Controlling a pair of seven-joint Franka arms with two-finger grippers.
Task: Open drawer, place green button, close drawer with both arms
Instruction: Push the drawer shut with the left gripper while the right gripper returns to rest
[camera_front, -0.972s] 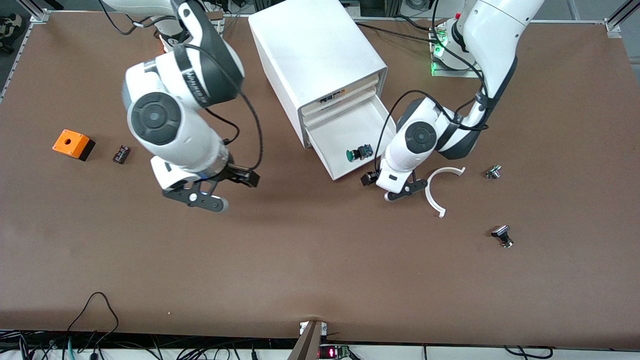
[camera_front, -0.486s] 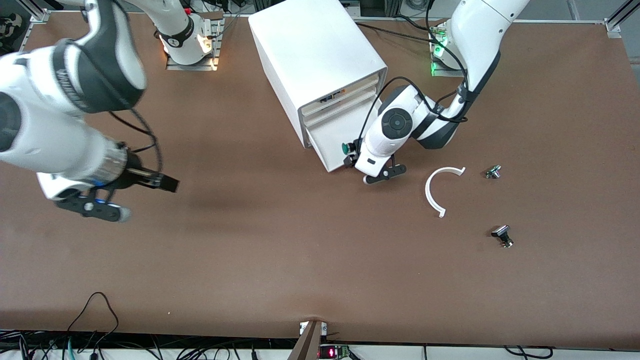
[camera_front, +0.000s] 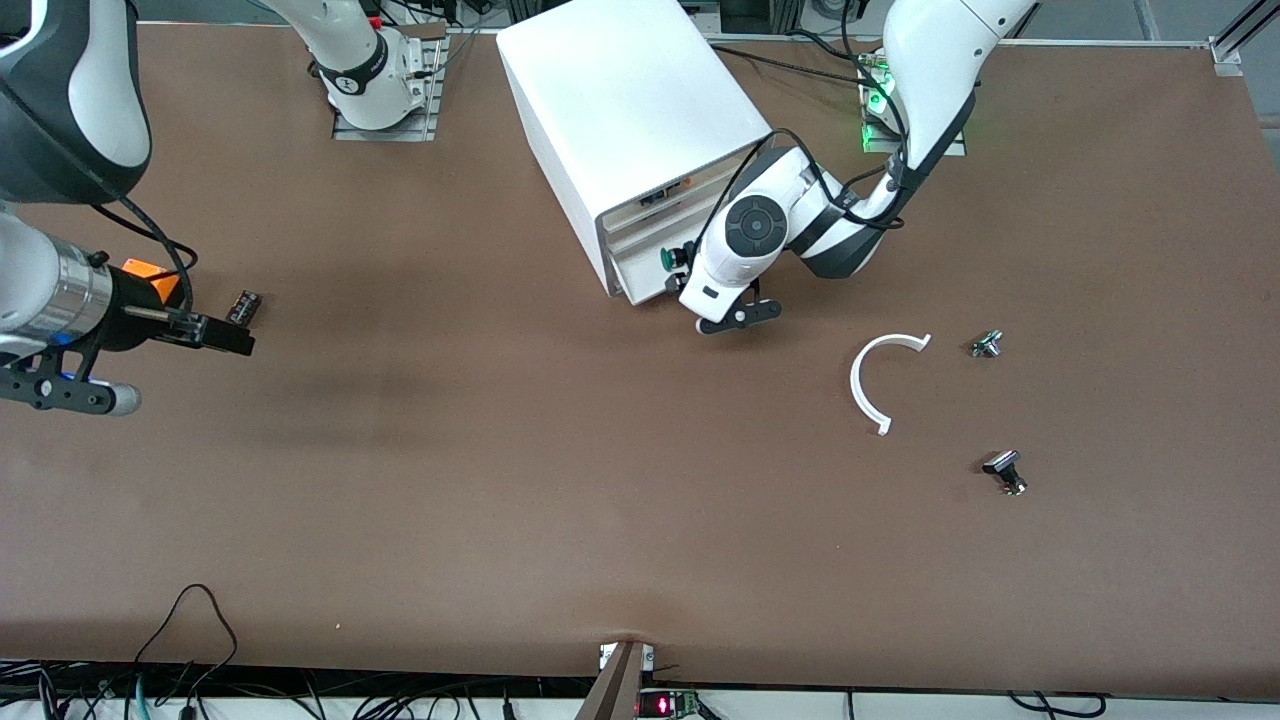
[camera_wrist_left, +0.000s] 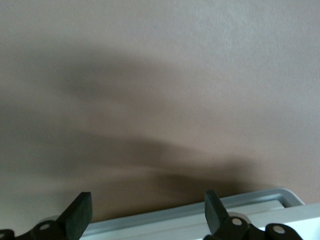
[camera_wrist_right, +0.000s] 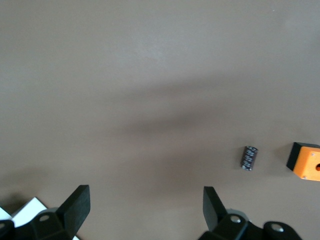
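Observation:
The drawer sticks a short way out of the white cabinet, below the top drawer with the orange-black mark. The button's green cap shows in the drawer's open part, beside the left hand. My left gripper is at the drawer's front, open and empty. In the left wrist view its fingers stand wide apart, with the drawer's rim between them. My right gripper is open and empty above the table near the right arm's end, and its fingers are wide apart over bare table.
An orange box and a small black part lie by the right gripper; both show in the right wrist view, the box and the part. A white curved strip and two black-and-silver parts lie toward the left arm's end.
The left gripper moved toward the cabinet and the drawer slid most of the way in with the button. The right arm swung away toward its end of the table.

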